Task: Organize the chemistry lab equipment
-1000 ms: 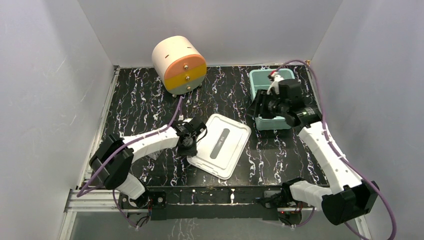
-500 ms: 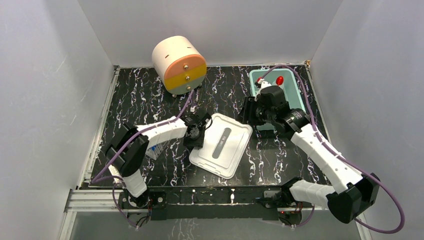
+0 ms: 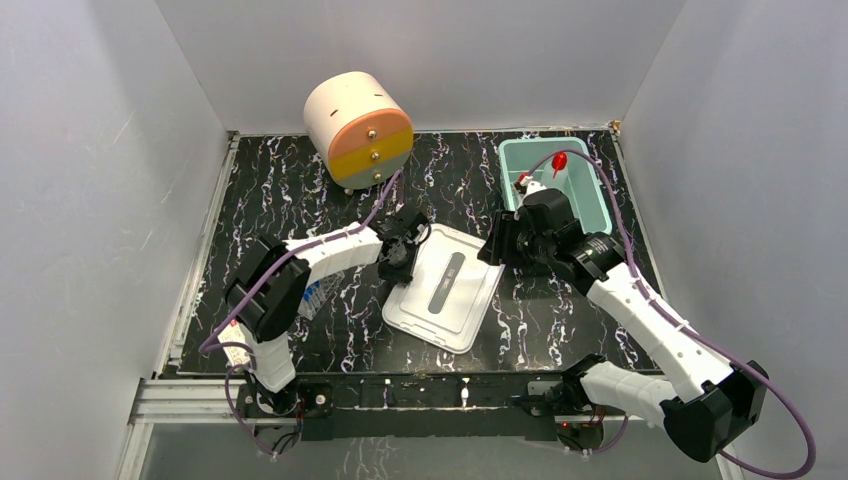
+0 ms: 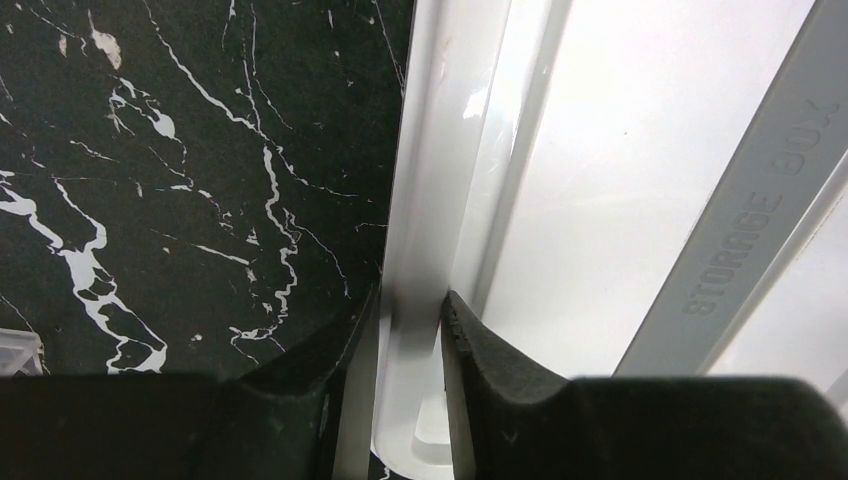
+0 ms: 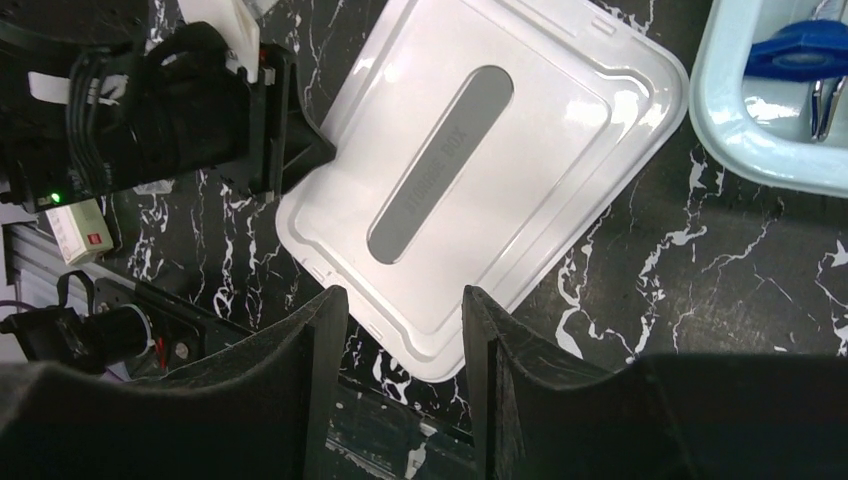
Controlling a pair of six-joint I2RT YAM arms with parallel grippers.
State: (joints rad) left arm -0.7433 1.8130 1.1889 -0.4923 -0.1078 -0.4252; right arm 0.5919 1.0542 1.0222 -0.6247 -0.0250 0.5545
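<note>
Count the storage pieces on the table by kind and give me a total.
drum-shaped drawer unit: 1
teal bin: 1
white lid: 1
Total: 3

The lid (image 4: pixel 600 150) is glossy, smooth white plastic (its lettered strip (image 4: pixel 760 200) a duller grey). The table (image 4: pixel 150 150) looks like black, white-veined marble, smooth with faint sheen. The left pads (image 4: pixel 500 360) are matt black, finely rough.
</note>
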